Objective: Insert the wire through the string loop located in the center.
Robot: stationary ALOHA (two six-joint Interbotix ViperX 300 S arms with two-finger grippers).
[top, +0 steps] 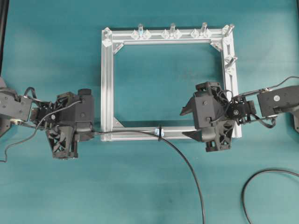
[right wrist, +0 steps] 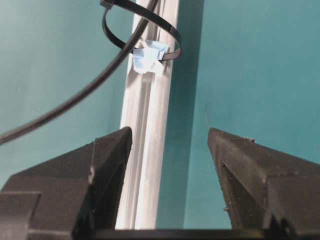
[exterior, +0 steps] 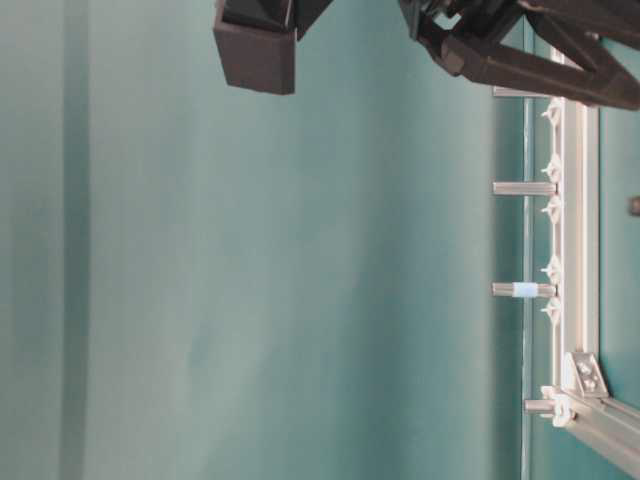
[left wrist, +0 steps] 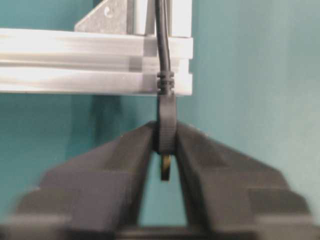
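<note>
Wire through loop, left grip loosening

Your wire point(top: 140, 133) already passes the string loop point(top: 160, 131); left gripper point(left wrist: 164, 145) barely pinches its plug, right gripper point(right wrist: 170, 150) gapes empty (release early and it may slide back).

wire point(top: 187, 163): thin black cable, passes through loop, runs left along bottom frame bar, plug end point(left wrist: 165, 127) pinched between black fingers | string loop point(right wrist: 142, 30): small black ring, upright, pale blue base, mid bottom bar

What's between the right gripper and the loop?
Nothing visible. The right gripper, jaws open, straddles the frame bar; ahead, the loop sits on it with the wire already threaded through.
</note>
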